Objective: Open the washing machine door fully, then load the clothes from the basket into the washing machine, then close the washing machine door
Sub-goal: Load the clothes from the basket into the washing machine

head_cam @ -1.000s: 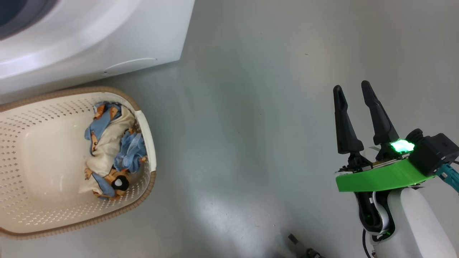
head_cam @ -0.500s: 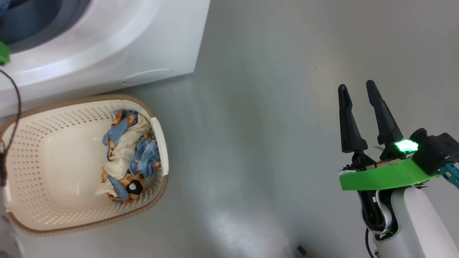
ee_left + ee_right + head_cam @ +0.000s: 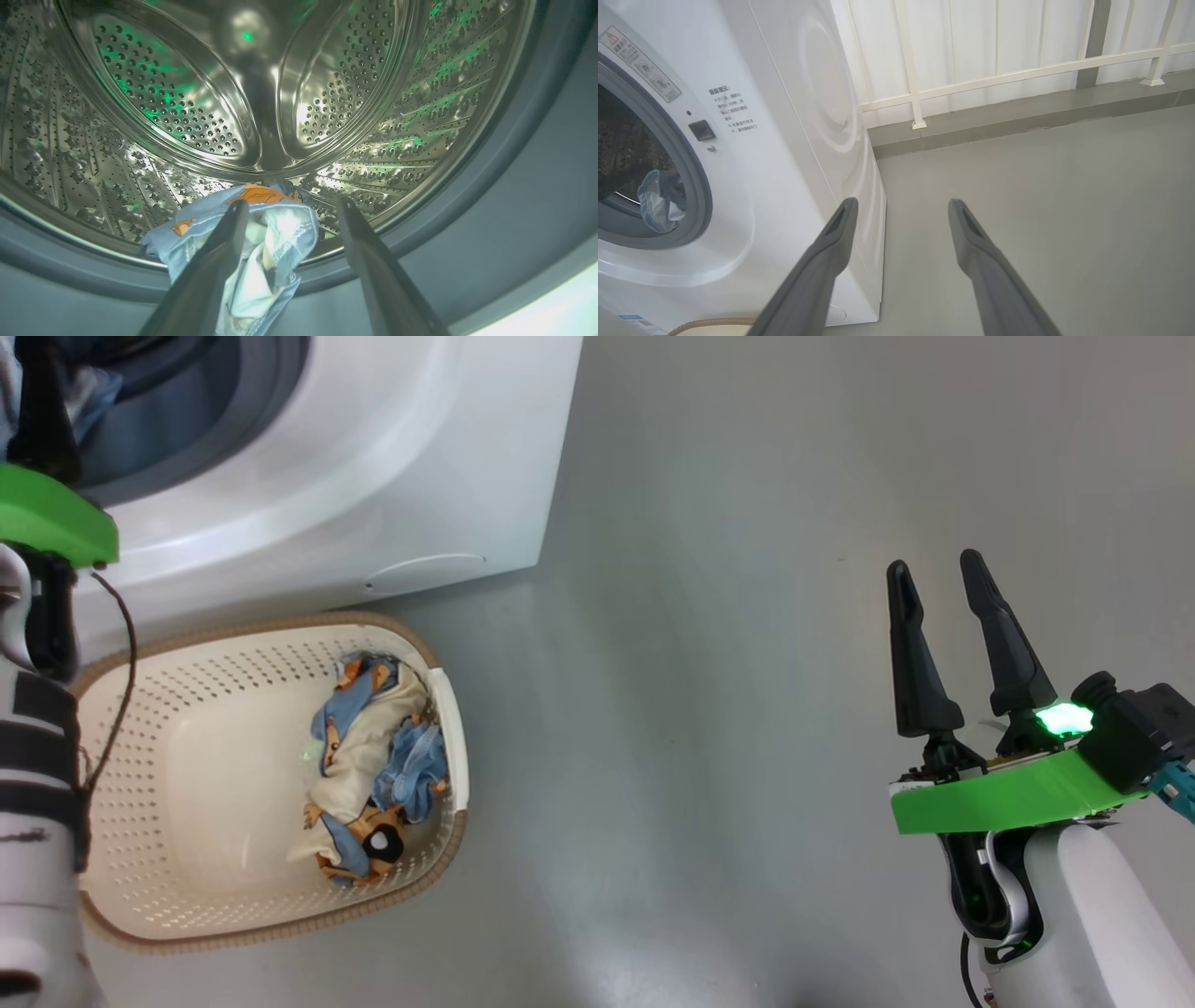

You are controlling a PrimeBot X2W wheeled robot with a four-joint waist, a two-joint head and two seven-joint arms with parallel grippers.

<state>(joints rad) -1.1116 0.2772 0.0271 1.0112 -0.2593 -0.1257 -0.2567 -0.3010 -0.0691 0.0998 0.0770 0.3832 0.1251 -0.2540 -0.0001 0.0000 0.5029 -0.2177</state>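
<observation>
Left end effector (image 3: 293, 205), spread wide, points into the drum (image 3: 140, 163); a garment (image 3: 280, 233) drapes over its lip between the fingers. Right end effector (image 3: 902, 201) is also spread.

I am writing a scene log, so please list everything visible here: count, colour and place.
washing machine: one, white, behind the basket
drum: one, steel, inside the machine
garment: one, light blue, over the drum mouth
clothes: pile, count unclear, blue and cream, in the basket
basket: one, cream, brown rim, on the floor
floor: grey
railing: one, white, beyond the machine
left gripper: one, dark, open, at the drum mouth
right gripper: one, dark, open, over floor
</observation>
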